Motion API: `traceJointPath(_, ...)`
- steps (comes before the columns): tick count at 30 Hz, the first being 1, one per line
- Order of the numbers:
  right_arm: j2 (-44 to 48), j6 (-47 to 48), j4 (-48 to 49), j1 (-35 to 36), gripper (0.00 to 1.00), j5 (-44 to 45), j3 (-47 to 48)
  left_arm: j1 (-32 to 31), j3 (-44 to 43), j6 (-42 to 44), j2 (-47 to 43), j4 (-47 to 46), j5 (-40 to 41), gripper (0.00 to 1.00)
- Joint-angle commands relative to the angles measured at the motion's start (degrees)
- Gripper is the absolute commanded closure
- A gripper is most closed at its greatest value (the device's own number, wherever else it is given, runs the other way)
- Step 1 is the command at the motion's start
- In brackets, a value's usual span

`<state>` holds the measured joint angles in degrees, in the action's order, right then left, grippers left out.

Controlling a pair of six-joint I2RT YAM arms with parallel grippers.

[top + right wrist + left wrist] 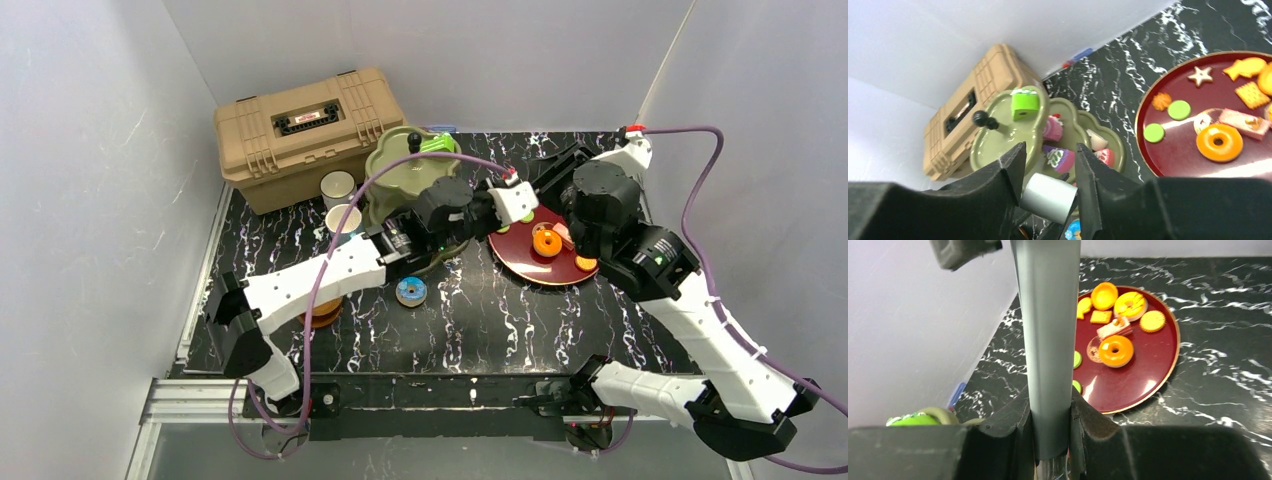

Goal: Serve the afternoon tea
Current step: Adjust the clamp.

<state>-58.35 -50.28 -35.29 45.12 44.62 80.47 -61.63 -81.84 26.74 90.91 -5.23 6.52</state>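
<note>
The olive-green tiered stand (400, 172) with a black knob holds a green cake (437, 143) and, in the right wrist view, pink and purple cakes (1058, 157). A dark red tray (520, 258) carries an orange donut (546, 241) and biscuits. My left gripper (1050, 400) is shut on a grey cylinder (1048, 340), with the tray (1128, 385) beyond it. My right gripper (1048, 152) has its jaws apart, and the cylinder (1048, 197) shows between them; I cannot tell whether they touch it. Both grippers meet at the tray's back edge (545, 185).
The tan toolbox (305, 130) stands at the back left. Two mugs (340, 200) stand in front of it. A blue donut (411, 291) lies on the black marble table. A brown saucer (322, 314) lies partly hidden under the left arm. White walls close three sides.
</note>
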Motion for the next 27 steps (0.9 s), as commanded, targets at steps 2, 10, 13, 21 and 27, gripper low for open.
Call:
traceJointPath(2,2.3,10.4,9.3,0.8,0.46,-9.2,3.1,3.6,-7.5,-6.1,-5.7,7.7,-13.8,1.00)
traceJointPath(10,1.7,21.0,6.8,0.8,0.05,-24.6,8.3,11.0,-14.5,-12.0,-8.1,12.5,-27.0,1.00)
traceJointPath(13,1.1,22.7,5.6,0.8,0.02,-27.9,9.7,12.7,-15.6,-13.1,-8.9,13.8,-31.7,1.00)
traceJointPath(21,-3.2,23.6,10.0,0.8,0.02,-40.4,9.8,12.8,-13.2,-11.9,-11.3,14.8,-34.5,1.00)
traceJointPath(27,-4.1,22.5,14.5,0.8,0.02,-41.1,9.0,12.8,-11.1,-12.0,-12.4,13.7,-34.7,1.00)
